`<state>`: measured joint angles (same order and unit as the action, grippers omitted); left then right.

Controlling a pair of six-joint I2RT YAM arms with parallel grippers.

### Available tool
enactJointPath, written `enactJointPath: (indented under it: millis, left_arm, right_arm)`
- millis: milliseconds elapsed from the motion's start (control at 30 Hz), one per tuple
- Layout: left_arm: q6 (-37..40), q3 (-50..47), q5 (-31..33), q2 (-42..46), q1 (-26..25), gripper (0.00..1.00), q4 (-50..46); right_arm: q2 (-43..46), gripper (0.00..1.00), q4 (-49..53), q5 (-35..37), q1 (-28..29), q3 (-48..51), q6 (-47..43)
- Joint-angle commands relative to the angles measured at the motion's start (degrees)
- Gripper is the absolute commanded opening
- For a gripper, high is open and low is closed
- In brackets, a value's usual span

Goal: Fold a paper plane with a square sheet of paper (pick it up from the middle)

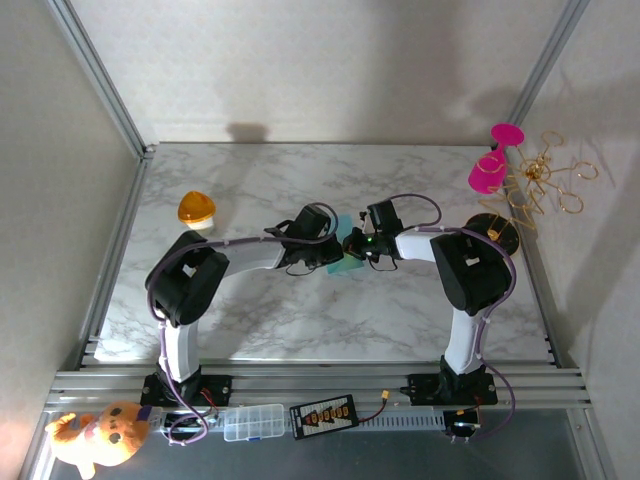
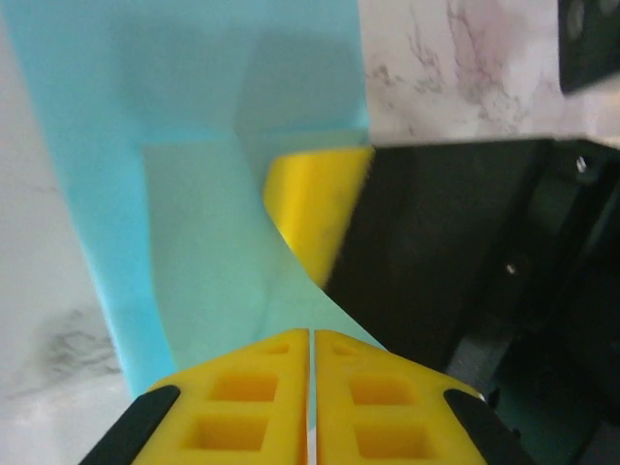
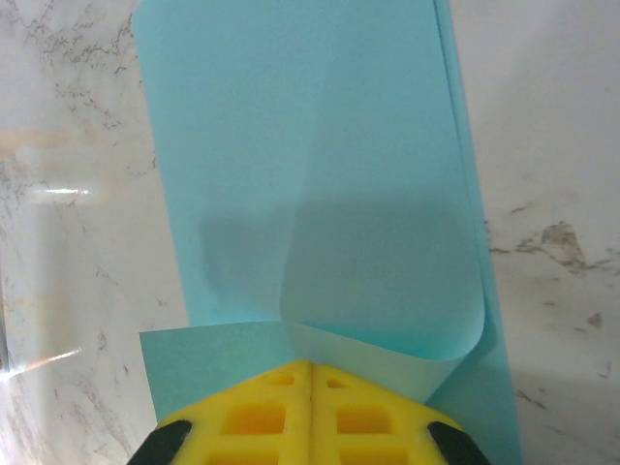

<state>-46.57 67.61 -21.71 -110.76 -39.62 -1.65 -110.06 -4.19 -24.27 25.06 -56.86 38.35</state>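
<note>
The square sheet of paper [image 1: 343, 262] is teal-blue and lies partly folded on the marble table between both grippers. My left gripper [image 2: 312, 334] has its yellow fingers closed to a hair-thin gap, and the paper [image 2: 194, 145] runs into them. The right gripper's yellow fingertip [image 2: 315, 208] shows just beyond, touching the sheet. My right gripper [image 3: 311, 366] is shut, its tips down on the edge of a flap that curls over the paper [image 3: 310, 145]. From above, the left gripper [image 1: 336, 243] and right gripper [image 1: 353, 243] almost touch at the table's middle.
An orange dome [image 1: 197, 209] sits at the back left. A pink object [image 1: 490, 170], gold wire shapes [image 1: 540, 190] and a black disc [image 1: 495, 232] stand at the right edge. Aluminium rails [image 1: 320, 378] run along the near edge.
</note>
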Motion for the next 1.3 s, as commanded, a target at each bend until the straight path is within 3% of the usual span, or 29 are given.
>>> enactJointPath:
  millis: [0, 433, 1267]
  left_arm:
    - [-1.11, 0.06, -1.36, -0.87, -1.07, 0.10, -0.79]
    - [-0.60, -0.82, 1.84, -2.60, -1.08, 0.10, -2.25]
    - [-1.36, -4.02, 1.88, -2.96, -1.09, 0.09, -1.79]
  right_arm:
    - [-4.11, 0.02, 7.60, 5.61, -0.09, 1.14, 0.06]
    - [-4.55, 0.02, 7.79, 5.60, -0.06, 1.09, 0.16]
    - [-5.39, 0.02, 8.93, 5.90, -0.07, 0.26, -0.07]
